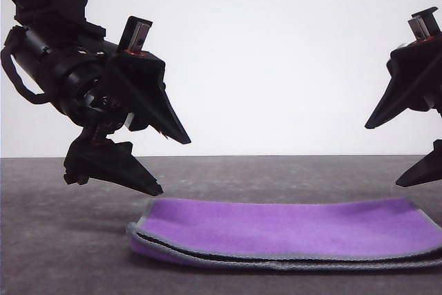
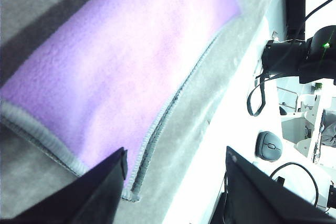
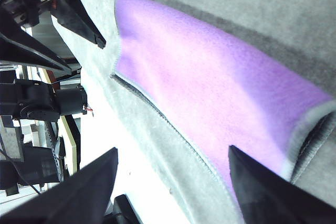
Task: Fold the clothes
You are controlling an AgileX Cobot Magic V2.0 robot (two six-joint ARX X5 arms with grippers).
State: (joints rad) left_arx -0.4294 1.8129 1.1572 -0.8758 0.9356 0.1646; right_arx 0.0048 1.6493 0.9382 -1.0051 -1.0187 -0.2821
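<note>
no readable text, labels, brands or numbers in any view — nothing legible on the cloth (image 1: 290,229), nothing on the arms, background clutter in the wrist views too blurred to make out any lettering

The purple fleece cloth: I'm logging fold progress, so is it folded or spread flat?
Folded. The purple fleece cloth lies doubled on the table, two grey-stitched edges stacked along its near side.

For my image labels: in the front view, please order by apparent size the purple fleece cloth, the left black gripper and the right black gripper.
1. Purple fleece cloth, widest.
2. Left black gripper, though nearness to the camera may enlarge it.
3. Right black gripper, smallest, but cut off by the frame edge, so unsure.
</note>
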